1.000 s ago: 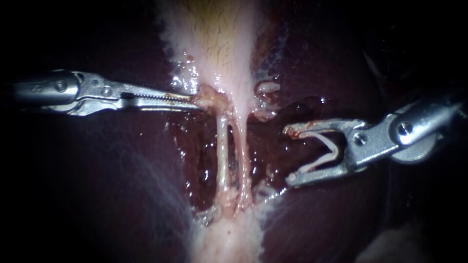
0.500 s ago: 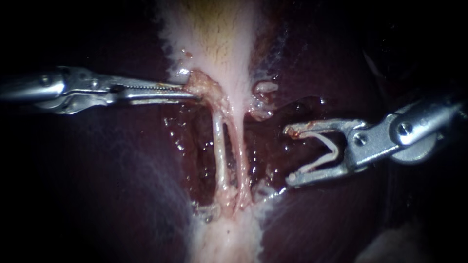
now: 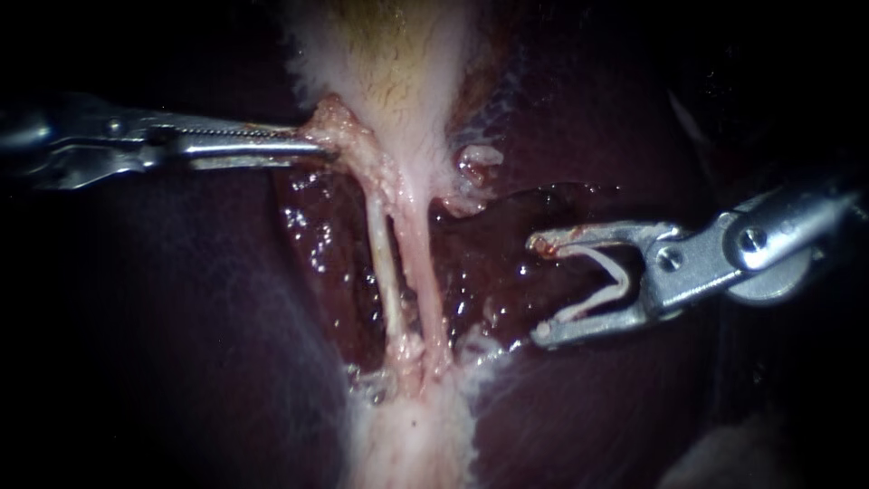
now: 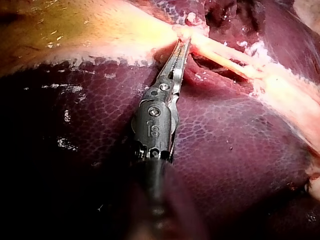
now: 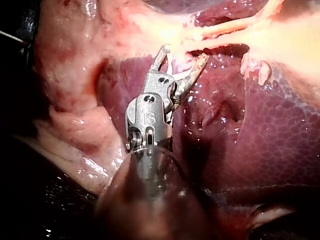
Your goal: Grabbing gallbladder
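The pale, yellowish gallbladder (image 3: 398, 72) lies at the top centre between dark liver (image 3: 181, 317) lobes. My left instrument (image 3: 312, 145) comes in from the left, its toothed jaws shut on a pinkish fold at the gallbladder's lower left edge. In the left wrist view the left instrument (image 4: 182, 42) pinches that same edge of the gallbladder (image 4: 75, 35). Two thin pale tubes (image 3: 398, 272) run slanting from the held fold down to the white tissue below. My right instrument (image 3: 536, 290) hangs to the right of the tubes, jaws open and holding a white V-shaped clip, as the right instrument (image 5: 184, 54) also shows in its own view.
A wet, raw, dark red bed (image 3: 317, 235) lies exposed around the tubes. A small pale tag of tissue (image 3: 478, 158) sits right of the gallbladder's neck. White fatty tissue (image 3: 412, 444) continues below the tubes. The liver (image 5: 270, 125) surrounds the right instrument.
My left instrument has drawn the gripped gallbladder edge up and to the left, so the tubes now stretch and slant. The right instrument has stayed in place.
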`<state>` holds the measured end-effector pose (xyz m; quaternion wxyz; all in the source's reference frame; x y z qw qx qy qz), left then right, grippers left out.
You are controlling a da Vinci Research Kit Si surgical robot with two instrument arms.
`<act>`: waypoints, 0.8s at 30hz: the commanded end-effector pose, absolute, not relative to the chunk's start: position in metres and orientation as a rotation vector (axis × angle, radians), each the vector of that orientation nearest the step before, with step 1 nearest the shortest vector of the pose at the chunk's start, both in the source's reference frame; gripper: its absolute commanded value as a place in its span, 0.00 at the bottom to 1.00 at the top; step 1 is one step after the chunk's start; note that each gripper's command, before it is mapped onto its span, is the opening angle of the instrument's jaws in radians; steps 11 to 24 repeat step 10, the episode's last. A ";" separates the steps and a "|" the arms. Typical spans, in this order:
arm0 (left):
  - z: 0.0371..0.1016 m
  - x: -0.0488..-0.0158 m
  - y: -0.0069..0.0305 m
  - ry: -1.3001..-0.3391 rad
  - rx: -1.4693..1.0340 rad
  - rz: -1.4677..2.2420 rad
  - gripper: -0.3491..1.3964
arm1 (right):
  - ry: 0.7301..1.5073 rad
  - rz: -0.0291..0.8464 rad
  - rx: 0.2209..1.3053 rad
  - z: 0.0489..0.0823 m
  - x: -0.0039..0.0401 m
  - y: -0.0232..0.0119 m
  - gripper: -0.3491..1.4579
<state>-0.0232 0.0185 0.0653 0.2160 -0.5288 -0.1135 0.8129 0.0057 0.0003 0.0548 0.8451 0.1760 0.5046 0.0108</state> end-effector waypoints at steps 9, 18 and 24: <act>0.0658 -0.0232 0.0185 -0.311 -1.466 2.254 0.00 | 1.065 0.023 0.371 0.0548 0.0057 0.0003 0.46; 0.0659 -0.0232 0.0185 -0.310 -1.466 2.255 0.00 | 1.065 0.023 0.371 0.0548 0.0057 0.0003 0.46; 0.0659 -0.0232 0.0185 -0.310 -1.466 2.255 0.00 | 1.065 0.023 0.371 0.0548 0.0057 0.0003 0.46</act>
